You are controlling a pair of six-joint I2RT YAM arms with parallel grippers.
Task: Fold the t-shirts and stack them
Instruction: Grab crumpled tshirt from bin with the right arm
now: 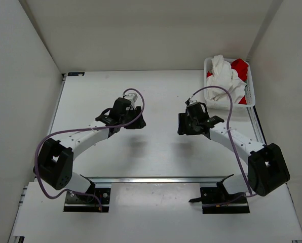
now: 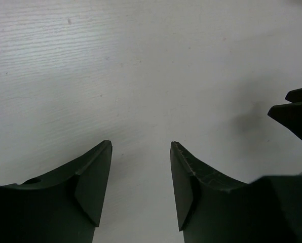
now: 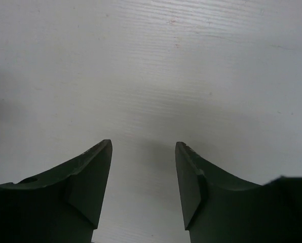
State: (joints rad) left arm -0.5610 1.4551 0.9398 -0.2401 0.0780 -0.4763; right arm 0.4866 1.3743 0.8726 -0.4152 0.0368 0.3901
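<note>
- Left tool [image 2: 141, 147]: spread apart, poised over tabletop [image 2: 141, 55].
- Right tool [image 3: 143, 144]: likewise apart.
- White t-shirt [image 1: 223, 77] and red t-shirt [image 1: 239, 66]: crumpled together in basket [image 1: 249, 90], far right corner.

Left hand [image 2: 141, 143] and right hand [image 3: 144, 142] hover with jaws apart, empty.
</note>
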